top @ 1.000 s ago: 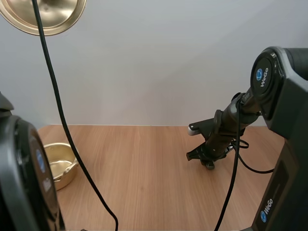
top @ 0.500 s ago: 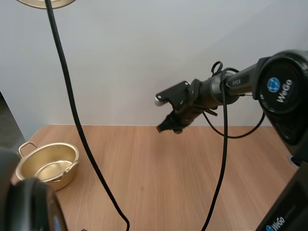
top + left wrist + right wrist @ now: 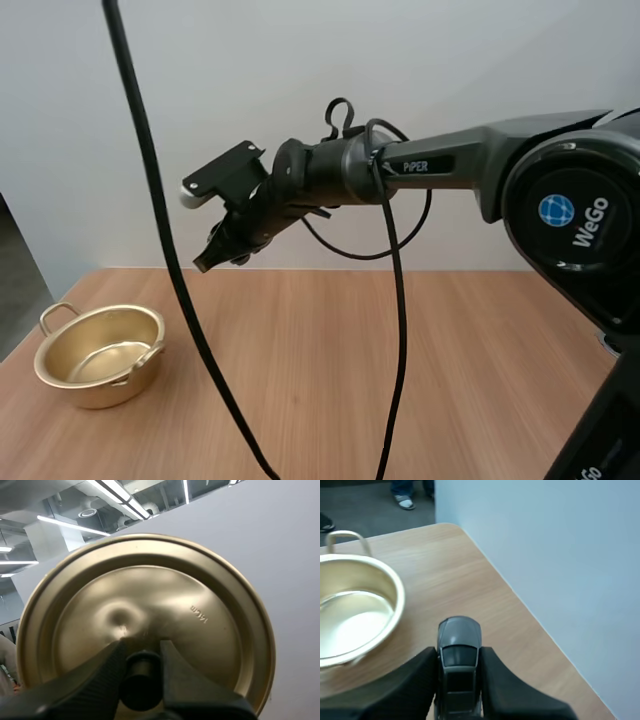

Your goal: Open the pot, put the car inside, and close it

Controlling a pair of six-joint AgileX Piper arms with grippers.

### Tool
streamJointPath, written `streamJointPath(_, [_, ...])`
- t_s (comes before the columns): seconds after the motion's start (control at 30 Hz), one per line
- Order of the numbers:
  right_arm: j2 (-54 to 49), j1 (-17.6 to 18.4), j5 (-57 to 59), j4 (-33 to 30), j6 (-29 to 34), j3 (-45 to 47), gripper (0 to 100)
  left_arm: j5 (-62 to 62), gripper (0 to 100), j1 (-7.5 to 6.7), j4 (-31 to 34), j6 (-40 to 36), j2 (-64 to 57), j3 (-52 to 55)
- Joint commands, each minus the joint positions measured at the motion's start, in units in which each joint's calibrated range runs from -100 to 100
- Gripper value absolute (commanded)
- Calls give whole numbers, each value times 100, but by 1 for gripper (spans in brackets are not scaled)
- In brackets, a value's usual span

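Currently, the left end effector (image 3: pixel 141 651) is clamped on the black knob (image 3: pixel 142 682) of the gold lid (image 3: pixel 165 595), with one ribbed finger (image 3: pixel 100 672) on each side of the knob. The lid's knob face is turned toward the wrist camera. The near part of its rim and the base of the knob are hidden behind the fingers. A shallow dent lies just beside the knob, and a small stamped mark on the lid reads "14cm".

The right end effector (image 3: pixel 459 666) is clamped on the grey car (image 3: pixel 459 647). One end of the car projects past the fingertips; the other end is hidden between the fingers.

In the high view, the right arm (image 3: pixel 440 165) reaches leftward across the tabletop (image 3: pixel 400 360). It holds its end effector in the air, well above the wood and up and to the right of the pot (image 3: pixel 100 355). The pot stands upright and open on the near left part of the tabletop, with a loop handle at each side. From the right wrist, the car is just right of the pot's rim, and the pot itself is cut off by the frame edge (beyond the tabletop's left edge, a person's feet (image 3: pixel 404 500) stand on the floor, cut off above the ankles).
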Motion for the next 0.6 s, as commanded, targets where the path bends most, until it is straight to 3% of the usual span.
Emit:
streamJointPath(0.0, [80,1011,-14,3,-165,-105,0,4,0,2,34,-13,-51,4])
streamJointPath(0.2, [479,1221,-48,3,-216,-620,0,22,0,2,147,-225,-117,4])
streamJointPath(0.57, [1314,1221,-498,-44,-308,-744,0,71,0,2,285,-225,-117,4])
